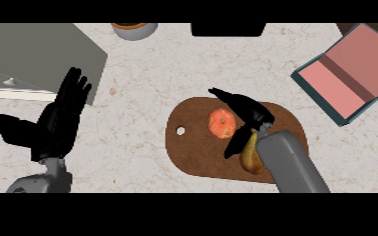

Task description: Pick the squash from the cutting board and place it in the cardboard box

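From the head view I see the right robot hand [247, 117] over the brown cutting board [193, 150], which lies on the speckled desk [155, 70] at about 5 o'clock from the view's middle. Its fingers point toward 11 o'clock across an orange-red round item [220, 123] near the board's centre; the thumb hangs down toward 6 o'clock. I cannot tell whether this robot hand is clamped on anything.

The yellow-tan squash [252, 157] lies on the board at 5 o'clock from the round item, right beside the grey forearm [291, 162] and partly hidden by it and the thumb.

The left robot hand [63, 115] rests at 9 o'clock, fingers straight and apart, holding nothing, next to a grey block [44, 55].

The box [351, 72], pink inside with teal walls, sits at 2 o'clock, well apart from the board. A grey bowl [135, 29] shows at 12 o'clock, cut by the view's upper edge.
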